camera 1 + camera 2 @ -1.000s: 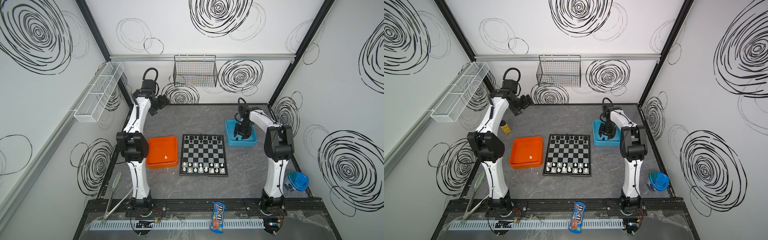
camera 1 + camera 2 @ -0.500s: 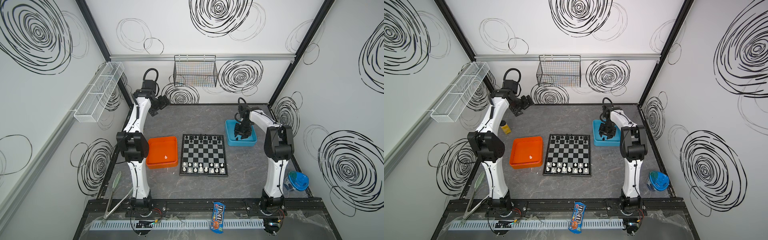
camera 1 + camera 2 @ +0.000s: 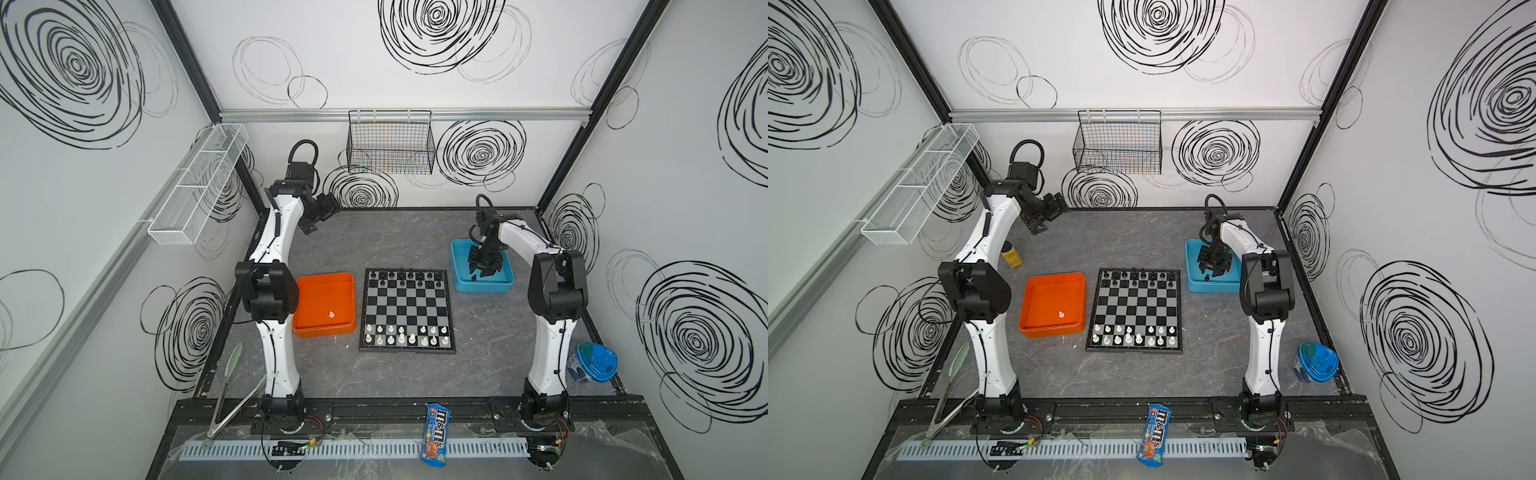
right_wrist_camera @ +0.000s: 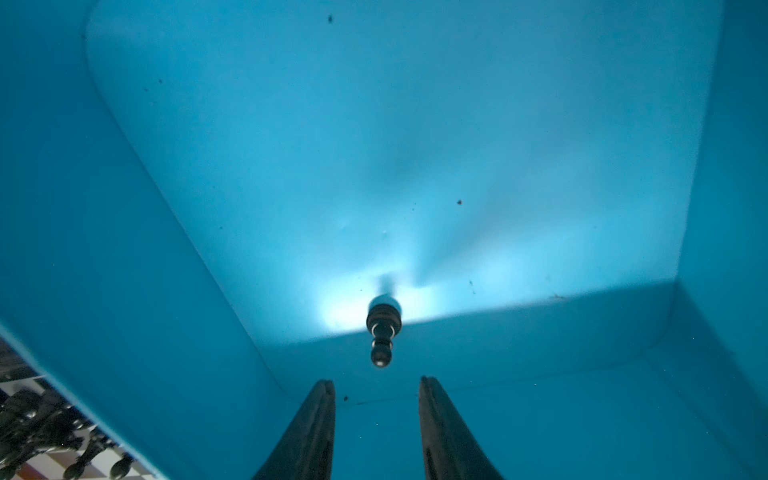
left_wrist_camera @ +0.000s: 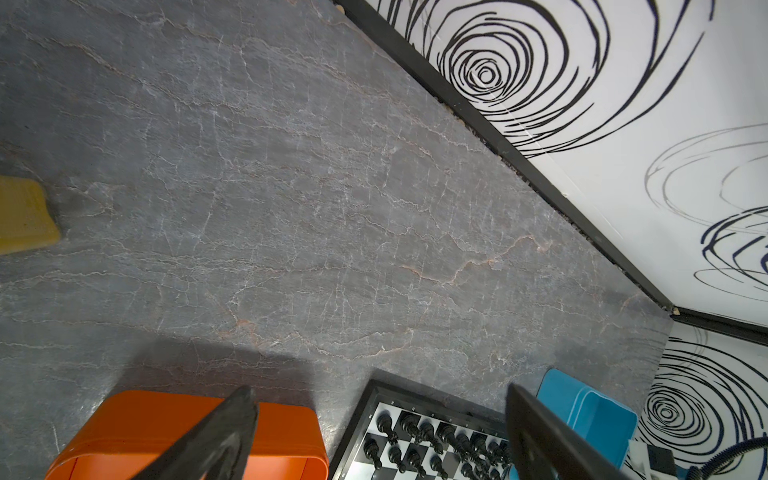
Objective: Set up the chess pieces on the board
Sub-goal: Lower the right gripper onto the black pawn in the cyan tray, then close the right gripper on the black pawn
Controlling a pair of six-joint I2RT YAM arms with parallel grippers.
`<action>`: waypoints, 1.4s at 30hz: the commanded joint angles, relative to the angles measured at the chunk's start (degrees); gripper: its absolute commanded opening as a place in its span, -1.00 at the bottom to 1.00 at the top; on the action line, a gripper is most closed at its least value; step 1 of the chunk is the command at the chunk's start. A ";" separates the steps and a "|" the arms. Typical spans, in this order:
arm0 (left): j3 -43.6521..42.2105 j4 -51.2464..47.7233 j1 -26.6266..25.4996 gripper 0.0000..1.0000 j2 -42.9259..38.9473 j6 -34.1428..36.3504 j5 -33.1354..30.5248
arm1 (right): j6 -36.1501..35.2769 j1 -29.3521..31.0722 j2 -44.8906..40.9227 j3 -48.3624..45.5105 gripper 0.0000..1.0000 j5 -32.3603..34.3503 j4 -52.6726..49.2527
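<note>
1. Currently right gripper (image 4: 376, 384) sits low in the blue tray (image 4: 166, 249), jaws apart, empty; black pawn (image 4: 383, 328) just ahead of its tips, not between them.
2. Advance until pawn's neck is between the fingers (image 4: 307, 436), then close squarely; off-centre contact could topple it.
3. Left gripper (image 5: 381, 390) spread wide, empty, well apart from the chessboard (image 3: 406, 309), whose far ranks hold black pieces (image 3: 401, 275).

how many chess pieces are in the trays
2: a white piece in the orange tray, a black piece in the blue tray before the right gripper, which may hide others.
</note>
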 commanded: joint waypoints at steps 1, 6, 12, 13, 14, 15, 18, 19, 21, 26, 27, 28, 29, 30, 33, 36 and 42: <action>1.37 -0.72 -0.08 0.92 0.42 -0.14 -0.03 | 0.38 0.05 1.61 0.55 -0.25 0.88 -0.14; 1.45 -0.79 0.00 0.92 0.55 -0.05 -0.18 | 0.24 0.11 2.50 1.14 -0.25 0.98 0.12; 1.45 -0.76 0.01 0.92 0.70 -0.03 -0.08 | 0.00 0.11 3.42 2.24 -0.28 1.20 -0.01; 1.43 -0.66 0.01 0.92 0.76 -0.05 -0.08 | -0.02 0.11 3.50 2.33 -0.29 1.31 -0.01; 1.43 -0.70 0.01 0.92 0.86 -0.05 -0.07 | -0.02 0.11 3.60 2.35 -0.29 1.40 -0.01; 1.47 -0.71 0.01 0.92 0.89 -0.10 -0.03 | -0.02 0.04 3.66 2.39 -0.30 1.56 0.07; 1.45 -0.71 0.01 0.92 0.98 -0.05 0.07 | -0.02 -0.02 3.88 2.90 -0.36 1.79 -0.01; 1.52 -0.68 0.01 0.92 0.99 -0.05 0.09 | -0.02 0.02 4.07 3.09 -0.38 2.01 -0.06; 1.53 -0.62 0.01 0.92 1.14 -0.05 0.18 | -0.02 -0.06 4.34 3.37 -0.40 2.19 -0.26; 1.63 -0.62 0.01 0.92 1.26 -0.12 0.21 | -0.16 -0.15 4.73 3.80 -0.47 2.27 -0.45; 1.63 -0.59 0.01 0.92 1.33 -0.14 0.15 | -0.18 -0.19 4.82 3.80 -0.47 2.22 -0.55; 1.62 -0.62 0.01 0.92 1.34 -0.12 0.21 | -0.20 -0.26 4.96 3.96 -0.47 2.25 -0.61; 1.59 -0.62 0.01 0.92 1.34 -0.14 0.11 | -0.20 -0.24 5.07 4.04 -0.47 2.27 -0.71; 1.62 -0.62 0.01 0.92 1.35 -0.12 0.17 | -0.26 -0.24 5.14 4.07 -0.47 2.27 -0.81; 1.63 -0.62 0.10 0.92 1.35 -0.14 0.08 | -0.36 -0.24 5.28 4.33 -0.47 2.26 -0.89; 1.60 -0.62 0.08 0.92 1.43 -0.15 0.16 | -0.37 -0.24 5.52 4.55 -0.49 2.36 -1.31; 1.63 -0.70 0.10 0.92 1.52 -0.14 0.24 | -0.22 -0.25 5.22 4.03 -0.50 2.27 -1.77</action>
